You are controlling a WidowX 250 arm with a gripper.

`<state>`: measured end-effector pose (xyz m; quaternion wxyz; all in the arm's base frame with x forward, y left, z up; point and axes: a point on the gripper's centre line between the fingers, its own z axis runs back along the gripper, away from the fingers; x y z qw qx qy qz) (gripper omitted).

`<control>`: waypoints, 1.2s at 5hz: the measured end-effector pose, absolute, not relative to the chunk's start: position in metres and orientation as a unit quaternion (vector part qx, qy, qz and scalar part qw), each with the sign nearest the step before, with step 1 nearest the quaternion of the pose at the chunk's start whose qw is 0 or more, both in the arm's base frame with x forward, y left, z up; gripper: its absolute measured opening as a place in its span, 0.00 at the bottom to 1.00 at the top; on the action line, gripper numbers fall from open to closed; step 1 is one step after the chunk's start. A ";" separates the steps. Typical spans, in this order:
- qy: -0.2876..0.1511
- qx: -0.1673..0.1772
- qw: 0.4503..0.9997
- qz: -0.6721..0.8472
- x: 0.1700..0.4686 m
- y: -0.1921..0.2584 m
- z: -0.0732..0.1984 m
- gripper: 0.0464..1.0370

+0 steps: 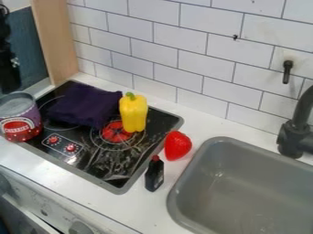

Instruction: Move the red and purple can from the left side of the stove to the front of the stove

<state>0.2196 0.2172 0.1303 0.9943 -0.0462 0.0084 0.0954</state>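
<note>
Right, over to the camera view, and there's the black gripper [9, 68] up at the left edge, hanging just behind the can and partly cut off by the frame. Are its jaws wide or narrow? Can't tell from here, folks, and no grip on anything can be made out either. Nearest to it is the metal can [21, 123], upright by the left corner of the black stovetop [104, 161], with a purple-and-red label around its side and its silvery rim facing up.

Moving right, a dark purple cloth [83, 105] lies crumpled across the rear left part of the stovetop. Just beside it stands the yellow bell pepper [134, 114], green stem up, its base by the red-centred burner [116, 132]. Two red printed dials [70, 147] sit at the near left of that burner.

Off the stovetop now, onto the white counter [137, 210]: there's a red strawberry [178, 146] between stove and sink, and nearer the camera, a small black bottle [154, 176] with a red cap. Out on the right it's the grey sink [217, 141], with the black faucet [296, 132] at its far side and white wall tiles [177, 41] running behind.
</note>
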 end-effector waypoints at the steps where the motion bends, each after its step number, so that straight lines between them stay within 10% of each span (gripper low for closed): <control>1: 0.020 -0.034 0.993 0.108 0.216 0.242 0.132 0.97; 5: 0.033 -0.094 0.992 0.081 0.228 0.242 0.109 0.97; 6: 0.041 -0.061 0.994 0.080 0.232 0.246 0.107 0.97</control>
